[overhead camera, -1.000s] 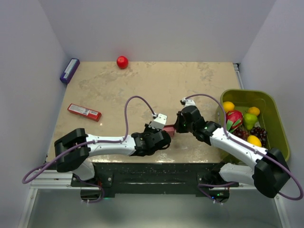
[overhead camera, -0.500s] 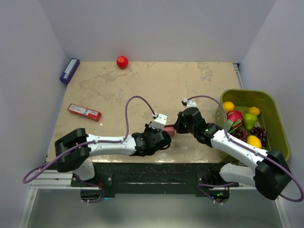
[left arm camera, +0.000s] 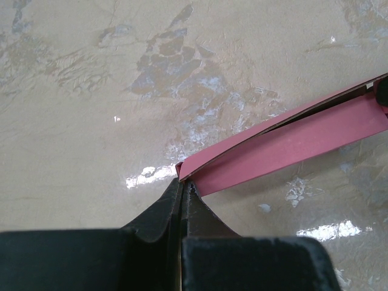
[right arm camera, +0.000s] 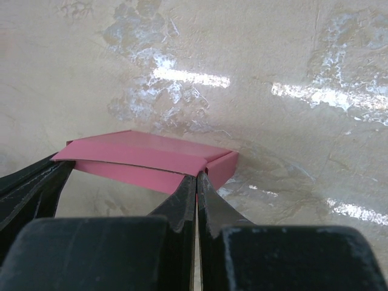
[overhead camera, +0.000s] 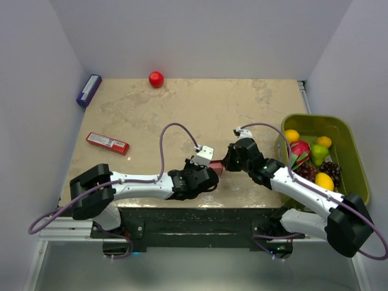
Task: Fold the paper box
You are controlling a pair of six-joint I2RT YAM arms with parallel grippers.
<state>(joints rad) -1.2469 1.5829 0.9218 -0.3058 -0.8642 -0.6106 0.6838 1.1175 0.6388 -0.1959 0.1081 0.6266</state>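
The paper box (overhead camera: 216, 165) is a small pink card piece, partly folded, held low over the tan table (overhead camera: 182, 109) near its front edge between both arms. My left gripper (overhead camera: 210, 168) is shut on its left end; in the left wrist view the fingertips (left arm camera: 183, 182) pinch a corner of the paper box (left arm camera: 291, 142), which runs up to the right. My right gripper (overhead camera: 225, 162) is shut on the opposite end. The right wrist view shows its gripper (right arm camera: 197, 177) clamped on the paper box (right arm camera: 145, 154) beside a short end flap, with the left gripper's fingers (right arm camera: 33, 182) at the far end.
A narrow red packet (overhead camera: 107, 142) lies at the left. A purple box (overhead camera: 88, 90) sits at the far left corner and a red ball (overhead camera: 156, 79) at the back edge. At the table's right side is a green bin (overhead camera: 315, 117) of fruit.
My right arm has hardly moved, still gripping the box. The left arm and the box have hardly moved.
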